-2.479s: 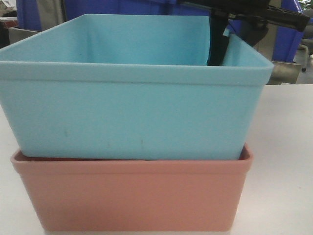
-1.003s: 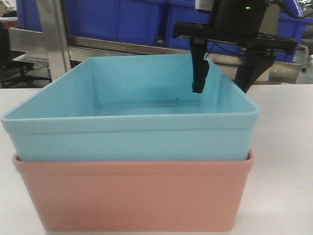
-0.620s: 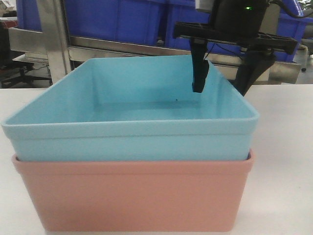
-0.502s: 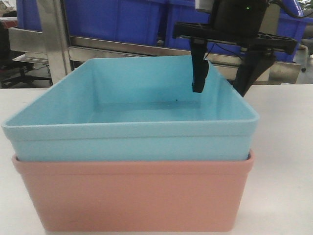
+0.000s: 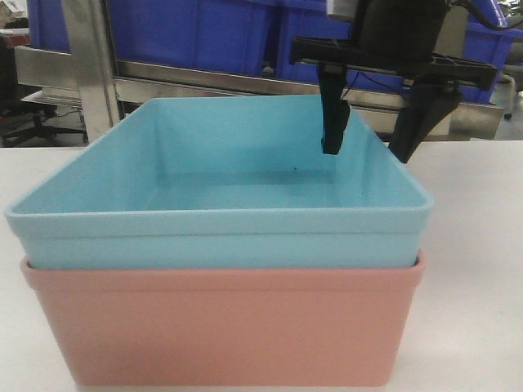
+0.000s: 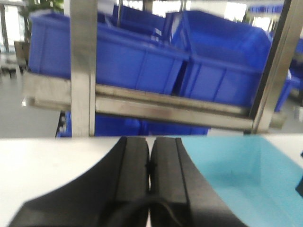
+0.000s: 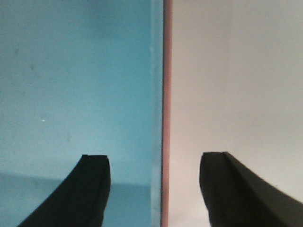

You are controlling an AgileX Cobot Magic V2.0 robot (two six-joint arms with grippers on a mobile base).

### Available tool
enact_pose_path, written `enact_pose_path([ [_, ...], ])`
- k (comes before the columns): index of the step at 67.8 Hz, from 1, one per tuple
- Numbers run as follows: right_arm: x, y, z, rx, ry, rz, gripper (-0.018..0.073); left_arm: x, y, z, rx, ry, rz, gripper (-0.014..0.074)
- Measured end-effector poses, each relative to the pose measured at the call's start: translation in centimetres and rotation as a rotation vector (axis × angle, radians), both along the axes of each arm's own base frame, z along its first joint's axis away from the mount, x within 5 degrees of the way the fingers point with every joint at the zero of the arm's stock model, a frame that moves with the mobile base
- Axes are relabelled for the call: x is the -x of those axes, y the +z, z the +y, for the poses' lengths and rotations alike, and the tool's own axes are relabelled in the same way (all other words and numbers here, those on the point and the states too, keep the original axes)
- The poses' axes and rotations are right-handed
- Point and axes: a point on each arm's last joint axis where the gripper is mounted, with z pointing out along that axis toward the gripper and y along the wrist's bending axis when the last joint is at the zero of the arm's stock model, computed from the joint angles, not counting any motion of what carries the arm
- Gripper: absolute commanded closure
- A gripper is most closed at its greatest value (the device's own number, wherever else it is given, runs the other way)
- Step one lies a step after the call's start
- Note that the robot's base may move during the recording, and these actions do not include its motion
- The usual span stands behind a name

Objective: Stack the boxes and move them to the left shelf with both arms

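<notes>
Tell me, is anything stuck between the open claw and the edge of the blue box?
No, nothing visible is. The right gripper hangs open over the side wall of the blue box, one finger inside and one outside. The blue box sits nested in the pink box.

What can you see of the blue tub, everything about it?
The blue tub is a light sky-blue rectangular box, smooth plastic by its look, with a rolled rim and sloping walls. It sits upright and empty, nested in the pink tub, its upper part showing. The right end effector straddles its right wall, open, one finger inside, one outside; contact cannot be told.
</notes>
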Motion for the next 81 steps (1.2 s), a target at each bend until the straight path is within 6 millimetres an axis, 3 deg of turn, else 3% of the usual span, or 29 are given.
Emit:
enact_pose_path([
  [22, 0.0, 0.0, 0.0, 0.002, 0.000, -0.004, 0.0051, -2.7, 3.3, -0.9, -0.041, -0.016, 0.109, 0.0596],
  [26, 0.0, 0.0, 0.0, 0.002, 0.000, -0.004, 0.0051, -3.4, 3.7, -1.2, -0.056, -0.019, 0.141, 0.0564],
  [32, 0.0, 0.0, 0.0, 0.004, 0.002, -0.006, 0.0051, -4.8, 4.0, -1.6, -0.103, -0.027, 0.237, 0.0384],
  [40, -0.1, 0.0, 0.0, 0.000, 0.001, -0.016, 0.0051, -6.8, 3.9, -2.3, -0.153, -0.037, 0.365, 0.0058],
  [43, -0.2, 0.0, 0.0, -0.001, 0.001, -0.018, 0.0051, -7.6, 3.9, -2.6, -0.164, -0.041, 0.405, 0.0007],
  [81, -0.1, 0.0, 0.0, 0.007, 0.005, -0.012, 0.0051, -16.4, 0.1, -6.3, -0.098, -0.113, 0.837, 0.0085],
])
